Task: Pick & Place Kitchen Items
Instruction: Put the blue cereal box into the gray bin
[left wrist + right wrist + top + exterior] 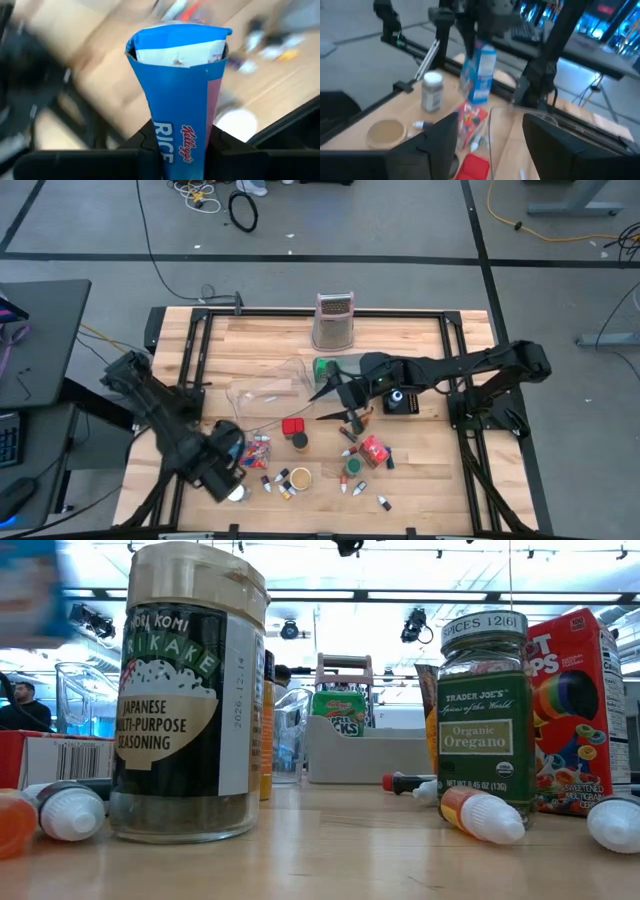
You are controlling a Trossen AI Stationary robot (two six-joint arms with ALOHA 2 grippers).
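Observation:
My left gripper (224,452) is at the table's near left and is shut on a small blue Rice cereal box (180,85); the right wrist view shows that box (479,72) too. My right gripper (335,398) hovers open over the table's middle, beside a clear tray (262,392), and touches nothing. Loose goods stand on the wood: a red packet (293,426), a seasoning jar (190,690), an oregano jar (485,720), a red cereal box (580,710), a round tin (300,478) and small capped droppers (480,815). A green box (338,712) stands in a grey tray (365,758). My left gripper pinches the blue box's lower part (182,142) between its two fingers (147,145), one on each broad face. The card walls are squeezed in at the fingers, so the box narrows toward them. The box's open top end (177,42) points away from the gripper. The box is lifted clear of the table, tilted.
A tall metal grater (335,320) stands at the far middle. A black object (400,402) lies under the right arm. Black frame rails (320,311) border the table. The wood on the far left (250,345) and far right is bare.

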